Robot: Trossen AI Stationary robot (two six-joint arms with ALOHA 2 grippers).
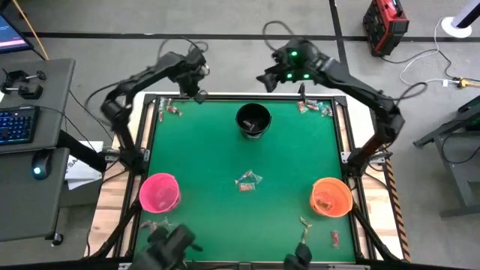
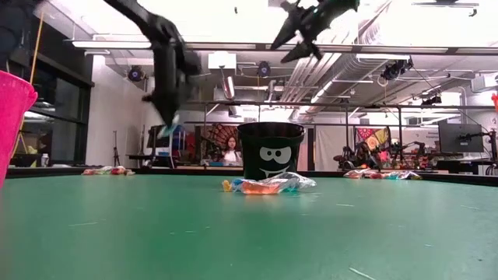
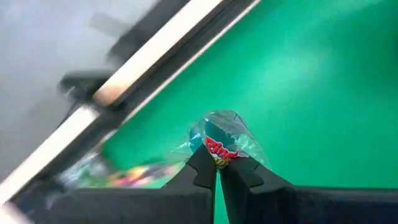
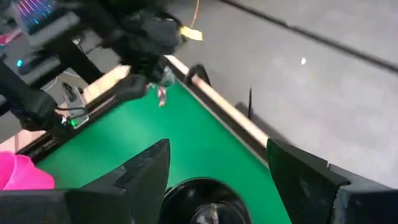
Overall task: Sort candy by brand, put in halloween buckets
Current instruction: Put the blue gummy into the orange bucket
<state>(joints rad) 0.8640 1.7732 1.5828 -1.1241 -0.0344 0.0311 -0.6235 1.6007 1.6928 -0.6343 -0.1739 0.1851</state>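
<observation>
- Your left gripper (image 3: 217, 167) has its fingers pressed together on a crinkly clear-wrapped candy (image 3: 221, 144) with red lettering, raised above the mat's far-left corner, left of the black bucket (image 1: 253, 120).
- Your right gripper (image 4: 214, 167) hangs just beyond the black bucket, fingers spread wide, holding nothing.
- The round black bucket, with its grinning face, stands at the far middle of the green mat (image 1: 202, 150).
- A small candy pile (image 1: 247, 181) lies nearer you than that bucket, between the pink bucket (image 1: 160, 192) and orange bucket (image 1: 331, 196).

left hand (image 3: 217, 169) raised, clamped, right hand (image 4: 217, 168) raised, spread
</observation>
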